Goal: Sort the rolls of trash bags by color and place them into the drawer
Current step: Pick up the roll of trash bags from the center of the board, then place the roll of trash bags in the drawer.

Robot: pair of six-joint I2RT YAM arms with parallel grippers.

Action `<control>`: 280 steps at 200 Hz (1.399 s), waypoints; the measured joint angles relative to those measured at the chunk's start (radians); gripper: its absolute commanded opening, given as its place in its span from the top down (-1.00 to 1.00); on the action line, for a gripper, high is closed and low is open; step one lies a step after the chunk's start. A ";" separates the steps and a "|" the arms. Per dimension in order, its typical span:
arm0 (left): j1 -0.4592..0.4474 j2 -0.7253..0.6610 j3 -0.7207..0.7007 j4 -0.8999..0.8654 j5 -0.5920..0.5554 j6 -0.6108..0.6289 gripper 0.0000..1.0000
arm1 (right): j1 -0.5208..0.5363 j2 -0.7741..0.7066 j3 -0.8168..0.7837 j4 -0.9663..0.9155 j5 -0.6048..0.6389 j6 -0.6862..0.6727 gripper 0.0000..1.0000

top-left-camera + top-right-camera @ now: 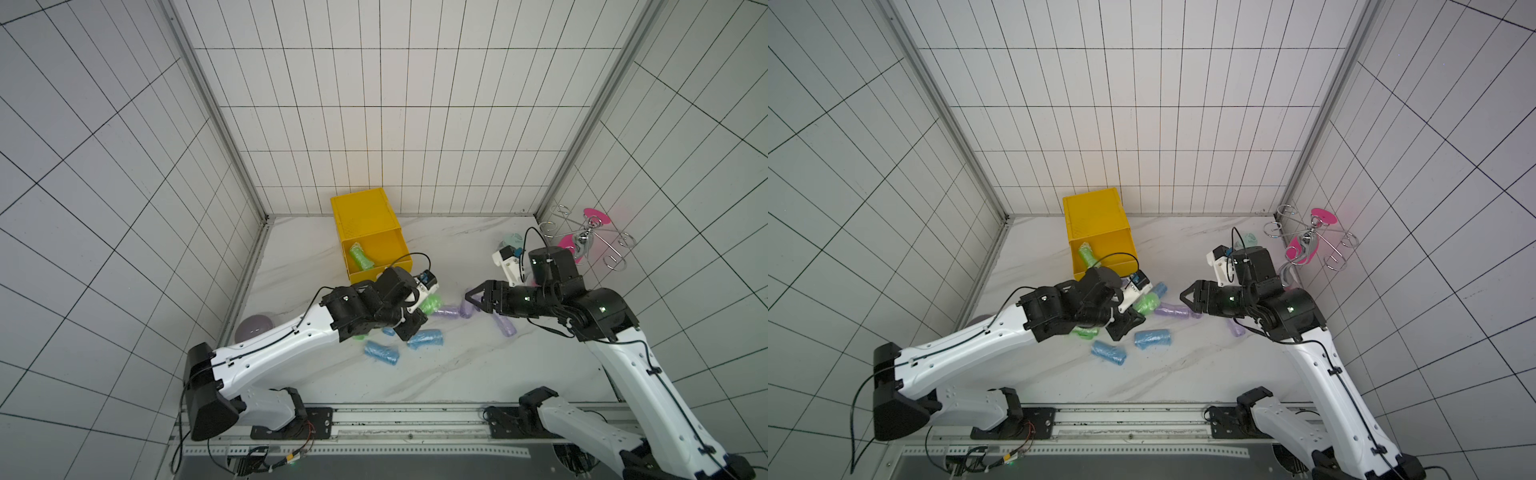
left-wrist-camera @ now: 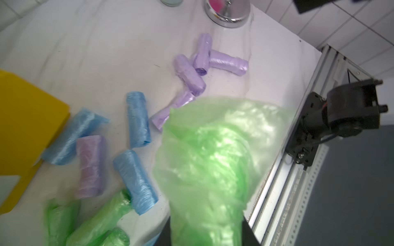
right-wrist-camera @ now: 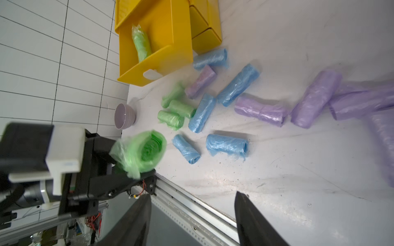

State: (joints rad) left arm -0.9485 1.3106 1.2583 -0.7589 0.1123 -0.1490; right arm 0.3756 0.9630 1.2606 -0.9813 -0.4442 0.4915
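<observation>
Left arm (image 1: pixel 266 345): white shell links, black joint housings, thin black cable clipped along shell, small dark screw holes. Right arm (image 1: pixel 636 374): same build, green light (image 1: pixel 603 308) on black elbow joint. White camera block (image 1: pixel 504 261) with blue connector at each wrist. Jaws black, tapering to points. Black base brackets (image 1: pixel 309 417).

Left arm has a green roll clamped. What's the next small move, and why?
I'd carry the green roll in the left gripper across to the open yellow drawer and stop above the stored green roll. The jaws are shut on it, and that colour already lies in there, so the match looks right.
</observation>
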 measured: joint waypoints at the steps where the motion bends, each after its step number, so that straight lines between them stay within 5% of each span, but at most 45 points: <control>1: 0.009 -0.004 0.000 0.002 0.003 -0.007 0.31 | -0.001 0.000 0.000 0.002 0.002 0.000 -0.09; 66: 0.350 -0.028 0.061 0.093 0.102 -0.309 0.32 | 0.012 0.140 0.008 0.155 0.024 0.009 0.11; 108: 0.486 0.069 0.109 0.152 0.164 -0.467 0.32 | 0.098 0.242 0.038 0.252 0.023 0.021 0.14; 207: 0.505 0.281 0.127 0.360 0.272 -0.716 0.28 | 0.121 0.290 0.037 0.356 0.016 0.040 0.14; 280: 0.503 0.339 0.134 0.402 0.282 -0.765 -0.21 | 0.083 0.236 0.003 0.365 0.002 0.042 0.14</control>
State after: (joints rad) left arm -0.4454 1.6493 1.3926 -0.3565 0.3943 -0.9142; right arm 0.4587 1.1988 1.2636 -0.6163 -0.4419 0.5339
